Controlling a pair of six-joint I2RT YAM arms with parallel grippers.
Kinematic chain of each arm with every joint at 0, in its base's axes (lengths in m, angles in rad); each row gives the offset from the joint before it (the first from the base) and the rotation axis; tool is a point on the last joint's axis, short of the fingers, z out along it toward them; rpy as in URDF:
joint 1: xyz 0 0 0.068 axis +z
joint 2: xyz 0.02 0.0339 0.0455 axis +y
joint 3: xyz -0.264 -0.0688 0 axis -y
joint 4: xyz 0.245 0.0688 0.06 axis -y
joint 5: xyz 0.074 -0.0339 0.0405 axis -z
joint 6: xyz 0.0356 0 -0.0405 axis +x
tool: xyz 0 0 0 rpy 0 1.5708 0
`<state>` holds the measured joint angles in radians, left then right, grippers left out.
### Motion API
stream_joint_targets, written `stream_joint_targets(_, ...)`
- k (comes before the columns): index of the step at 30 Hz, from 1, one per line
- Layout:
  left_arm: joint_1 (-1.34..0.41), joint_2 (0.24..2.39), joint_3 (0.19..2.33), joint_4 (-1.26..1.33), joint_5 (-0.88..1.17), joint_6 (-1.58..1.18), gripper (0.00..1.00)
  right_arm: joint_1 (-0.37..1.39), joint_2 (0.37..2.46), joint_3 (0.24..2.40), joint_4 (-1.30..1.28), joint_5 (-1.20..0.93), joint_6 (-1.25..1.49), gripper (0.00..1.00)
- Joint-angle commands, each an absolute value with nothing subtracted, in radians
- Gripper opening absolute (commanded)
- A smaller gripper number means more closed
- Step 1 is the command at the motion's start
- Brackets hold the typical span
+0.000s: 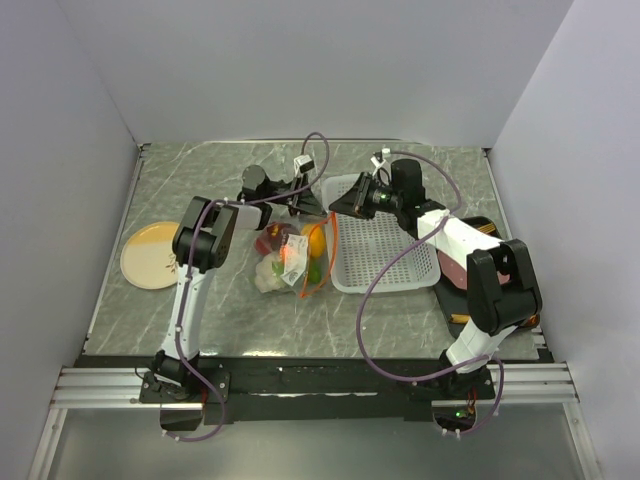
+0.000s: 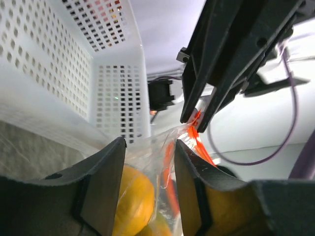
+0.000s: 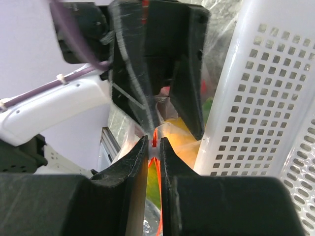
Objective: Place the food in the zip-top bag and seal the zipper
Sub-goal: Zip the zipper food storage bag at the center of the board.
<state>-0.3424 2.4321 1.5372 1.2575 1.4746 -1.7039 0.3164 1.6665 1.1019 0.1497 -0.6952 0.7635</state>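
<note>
The clear zip-top bag (image 1: 285,262) lies left of the basket. It holds the food: an orange (image 1: 315,240), a red pepper (image 1: 270,240), white cauliflower (image 1: 268,277) and a green piece. Its orange-red zipper (image 1: 326,255) runs along the side facing the basket. My right gripper (image 1: 338,208) is shut on the zipper's far end (image 3: 154,135), with the strip pinched between its tips (image 3: 153,143). My left gripper (image 1: 312,205) faces it, open. The bag's top edge and the zipper (image 2: 199,140) lie between its fingers (image 2: 148,145).
A white perforated basket (image 1: 390,270) stands right of the bag, close to both grippers (image 2: 118,93) (image 3: 256,98). A yellow plate (image 1: 150,255) lies at the left. A dark tray with a pink slab (image 1: 452,268) sits at the right, partly behind the right arm.
</note>
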Motion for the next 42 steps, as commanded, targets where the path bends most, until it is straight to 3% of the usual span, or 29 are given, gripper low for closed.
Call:
stream_joint_targets(1, -0.35, 2.439, 1.582, 1.802, 1.522, -1.887, 0.48, 0.322, 1.612, 1.155, 0.172, -0.683, 0.755, 0.03)
stream_joint_targets(8, -0.353, 2.39, 1.562, 1.802, 1.526, -1.875, 0.38, 0.322, 1.614, 1.147, 0.166, -0.681, 0.753, 0.04)
stream_joint_targets(11, -0.351, 2.375, 1.56, 1.787, 1.532, -1.862, 0.27, 0.322, 1.615, 1.152, 0.16, -0.678, 0.749, 0.04)
stream_joint_targets(14, -0.353, 2.368, 1.56, 1.807, 1.525, -1.881, 0.03, 0.322, 1.621, 1.157, 0.152, -0.675, 0.75, 0.04)
stream_joint_targets(15, -0.353, 2.368, 1.562, 1.818, 1.523, -1.89, 0.01, 0.324, 1.623, 1.16, 0.15, -0.672, 0.747, 0.04)
stream_joint_targets(23, -0.342, 2.29, 1.54, 1.752, 1.48, -1.87, 0.01, 0.322, 1.625, 1.181, 0.061, -0.623, 0.698, 0.06)
stream_joint_targets(25, -0.325, 2.235, 1.481, 1.645, 1.457, -1.712, 0.01, 0.33, 1.617, 1.184, 0.02, -0.6, 0.672, 0.07)
stream_joint_targets(28, -0.305, 2.131, 1.408, 1.203, 1.398, -1.305, 0.01, 0.339, 1.602, 1.174, 0.006, -0.568, 0.658, 0.1)
stream_joint_targets(29, -0.305, 2.103, 1.413, 0.821, 1.35, -1.155, 0.01, 0.342, 1.601, 1.173, 0.006, -0.555, 0.657, 0.1)
stream_joint_targets(30, -0.307, 2.08, 1.436, 0.514, 1.307, -0.765, 0.01, 0.348, 1.601, 1.175, 0.006, -0.555, 0.649, 0.1)
stream_joint_targets(31, -0.32, 2.057, 1.551, 0.233, 1.225, -0.55, 0.01, 0.356, 1.601, 1.175, -0.015, -0.554, 0.647, 0.1)
stream_joint_targets(33, -0.348, 2.074, 1.667, -0.208, 1.117, -0.273, 0.01, 0.367, 1.603, 1.177, -0.014, -0.548, 0.647, 0.1)
stream_joint_targets(38, -0.348, 2.089, 1.617, -0.04, 1.15, -0.397, 0.01, 0.385, 1.592, 1.17, -0.005, -0.523, 0.663, 0.1)
stream_joint_targets(42, -0.347, 2.092, 1.597, -0.051, 1.109, -0.397, 0.01, 0.384, 1.575, 1.178, -0.003, -0.521, 0.655, 0.11)
